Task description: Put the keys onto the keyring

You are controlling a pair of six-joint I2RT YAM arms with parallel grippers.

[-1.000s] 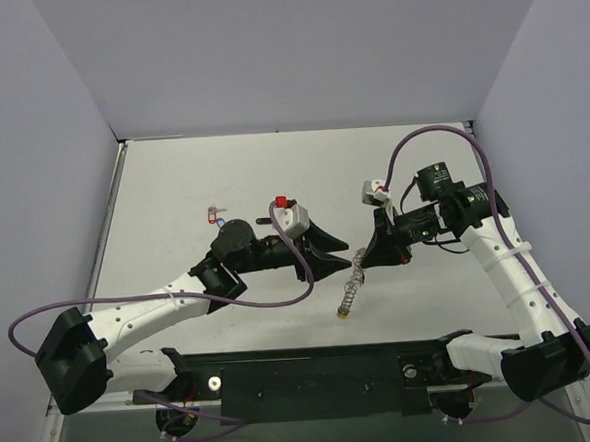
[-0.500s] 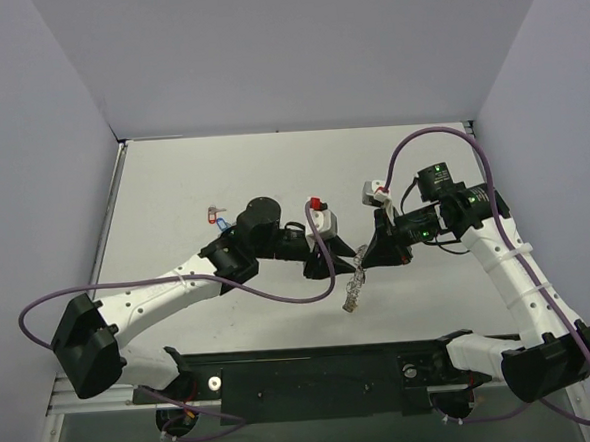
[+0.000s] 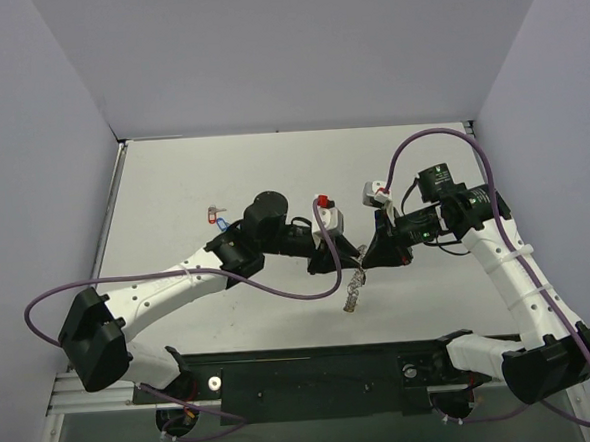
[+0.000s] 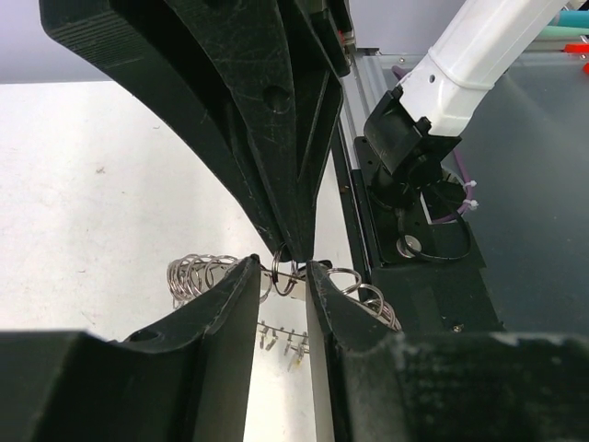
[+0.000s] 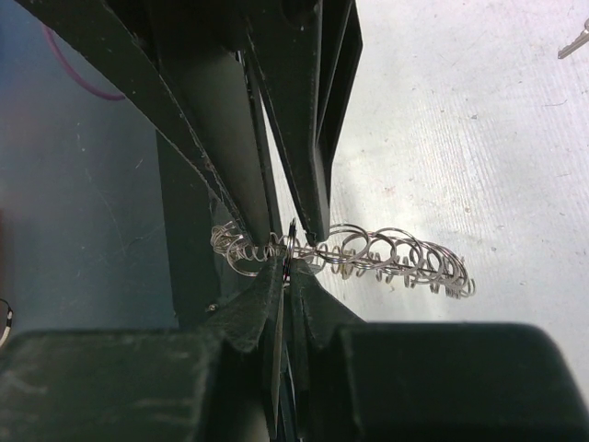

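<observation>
Keyring: over table centre, where both grippers' tips meet | right gripper: jaws clamped on one of its small rings | left gripper: jaws narrowly apart, same ring between | tagged key: far left, well apart.

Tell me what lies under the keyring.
White table shows beneath the keyring.
</observation>
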